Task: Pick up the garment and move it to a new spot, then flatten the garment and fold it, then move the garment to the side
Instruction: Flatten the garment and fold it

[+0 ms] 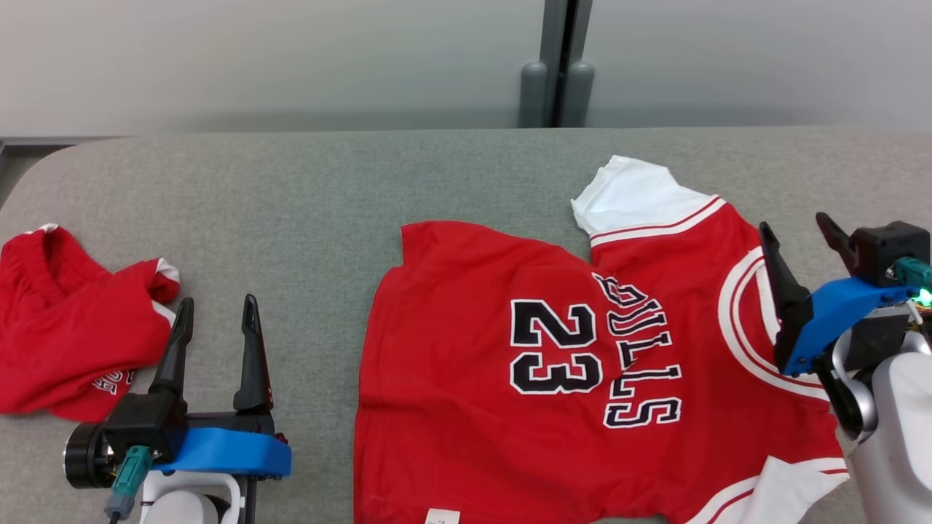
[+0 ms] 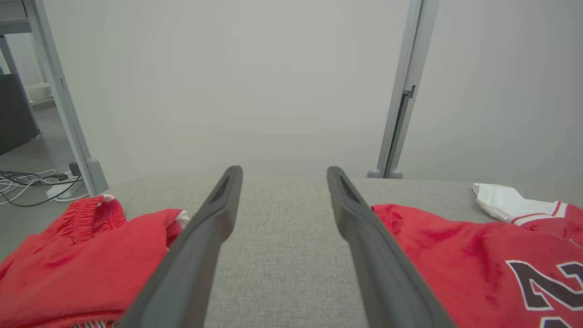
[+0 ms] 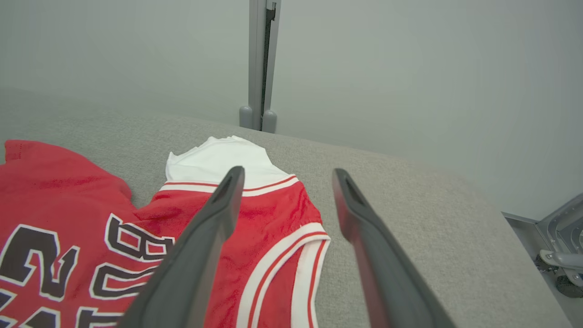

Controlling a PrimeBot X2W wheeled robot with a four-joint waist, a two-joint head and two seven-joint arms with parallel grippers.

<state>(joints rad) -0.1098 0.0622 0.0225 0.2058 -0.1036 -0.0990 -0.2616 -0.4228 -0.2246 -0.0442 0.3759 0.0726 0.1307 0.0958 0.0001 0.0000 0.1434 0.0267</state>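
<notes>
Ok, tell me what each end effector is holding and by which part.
Nothing is held. The left end effector stands open over the table beside the red shorts; the right end effector stands open above the jersey near its neckline, gripping no cloth.

Grey woven bench [image 1: 291,189], rounded at the far left corner. Crumpled red shorts [image 1: 65,327] at its left end: white trim at the leg openings, gathered waistband toward the far edge, a scrap of black-and-white lettering at the near side. Behind the bench, pale wall panels [image 1: 255,58] meeting at a grey post [image 1: 557,65] with two rounded feet. Off the left end, white and black cables [image 2: 23,180] tangled on the grey floor [image 2: 27,150], beside a slanting metal leg [image 2: 61,91]. Dark cabinet [image 2: 13,114] further back.
</notes>
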